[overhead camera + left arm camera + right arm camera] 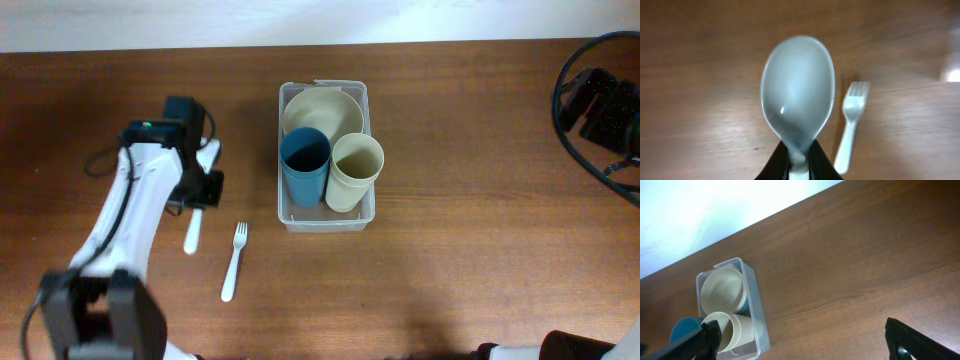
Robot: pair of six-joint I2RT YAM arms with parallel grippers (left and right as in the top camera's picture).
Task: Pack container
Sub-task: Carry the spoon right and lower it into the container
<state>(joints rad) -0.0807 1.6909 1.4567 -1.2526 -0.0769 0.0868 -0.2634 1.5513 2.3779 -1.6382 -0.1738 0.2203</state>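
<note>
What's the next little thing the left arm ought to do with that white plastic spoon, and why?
Probably lift the white plastic spoon and carry it toward the clear plastic rectangular tub: the left gripper is shut on its neck, and no cutlery shows in the tub.

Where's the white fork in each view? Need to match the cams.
Overhead: the fork lies lower left of centre, right of the spoon and down-left of the container.
Left wrist: right of centre, tines up, just right of the spoon.
Right wrist: not in it.
Shared landmark: the spoon, left of the fork in both views that show it.
</note>
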